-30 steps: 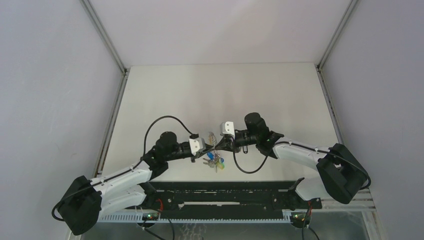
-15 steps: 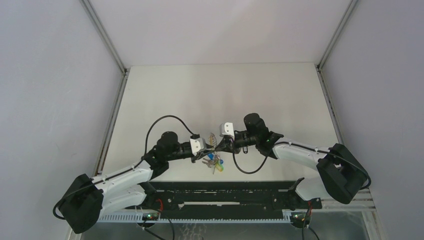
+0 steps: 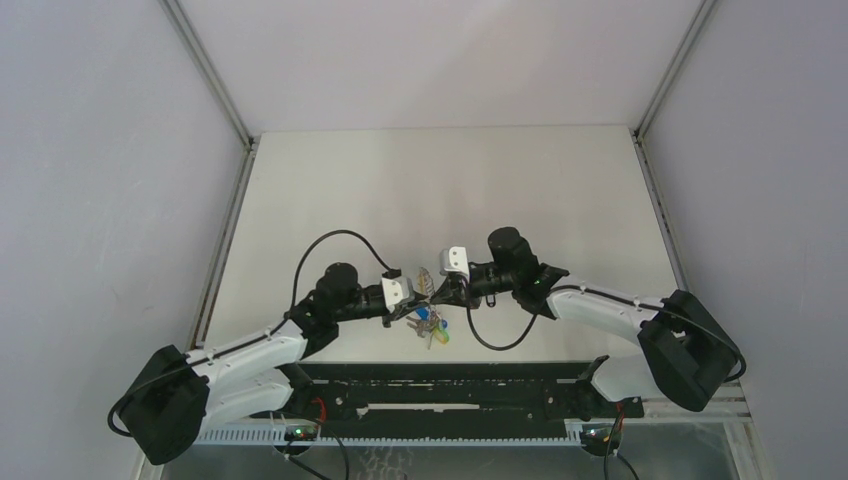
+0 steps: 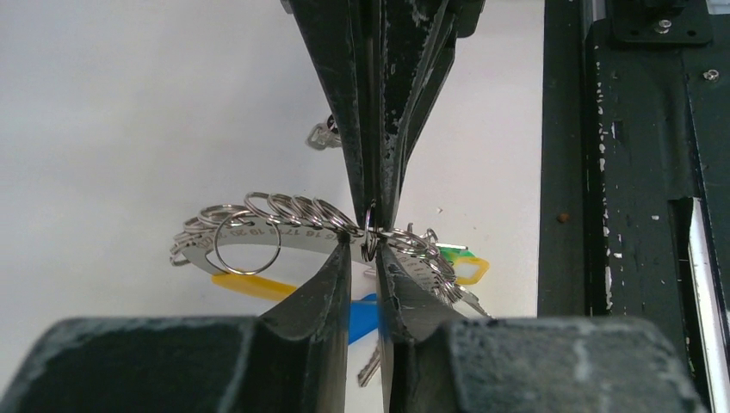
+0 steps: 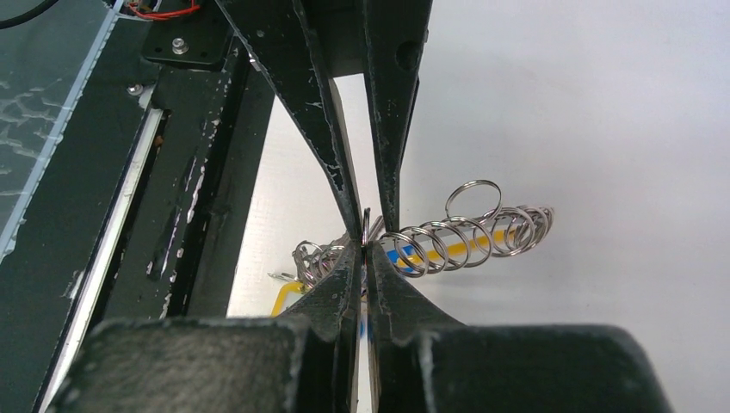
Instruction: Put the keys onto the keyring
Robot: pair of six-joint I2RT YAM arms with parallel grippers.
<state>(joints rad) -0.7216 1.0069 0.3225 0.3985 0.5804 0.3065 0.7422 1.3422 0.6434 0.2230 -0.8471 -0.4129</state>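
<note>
The left gripper [image 4: 366, 258] holds its jaws narrow, 1 on each side of a small split ring; I cannot tell whether they pinch it. The right gripper [image 5: 363, 251] meets it tip to tip, closed on that ring's wire. The ring belongs to the silvery metal keyring with a curved numbered band, yellow strip and blue and green tags [image 4: 293, 234], held between the 2 grippers over the white table [image 4: 129, 103], midway between the arms' bases. It looks light, stiff and slippery, with a bunch free to swing, so the thin wire is the place to grip. A small silver-and-dark piece [image 4: 320, 134], perhaps the loose key, lies on the table further right. Both forearms reach low and level toward each other.
</note>
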